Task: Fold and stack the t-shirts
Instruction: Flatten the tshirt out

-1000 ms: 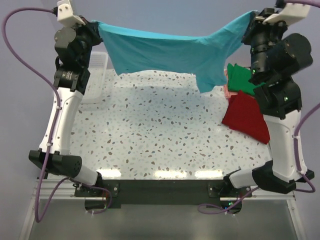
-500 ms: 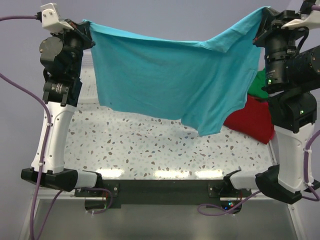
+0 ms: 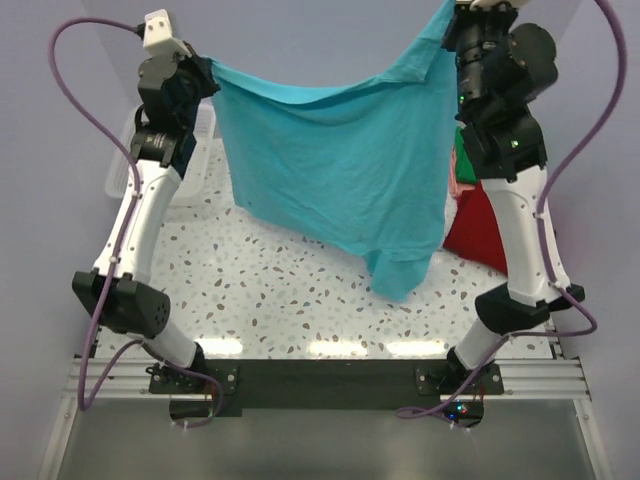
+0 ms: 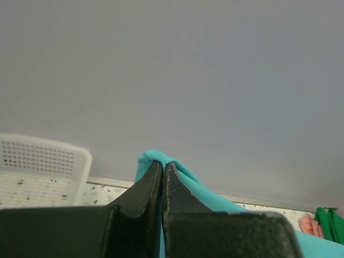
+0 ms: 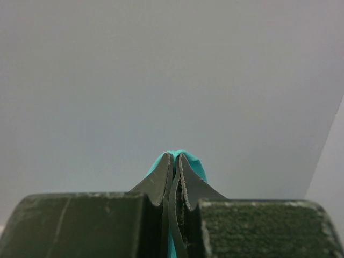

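With the left gripper [image 3: 205, 72] at 10 o'clock and the right gripper [image 3: 450, 15] at 1 o'clock both raised, each clamped on the turquoise t-shirt [image 3: 340, 170], it now hangs spread over the table [image 3: 270, 295] centre, probably ready for laying flat.

Green shirt [image 3: 459, 140], pink shirt [image 3: 452, 185]: only slivers showed, behind cyan shirt [image 3: 330, 160] and right arm [image 3: 510, 200]. Red shirt [image 3: 472, 235]: partly covered likewise. Basket [image 3: 205, 135]: half hidden by left arm [image 3: 140, 230]. Cyan shirt's top corner: cropped.
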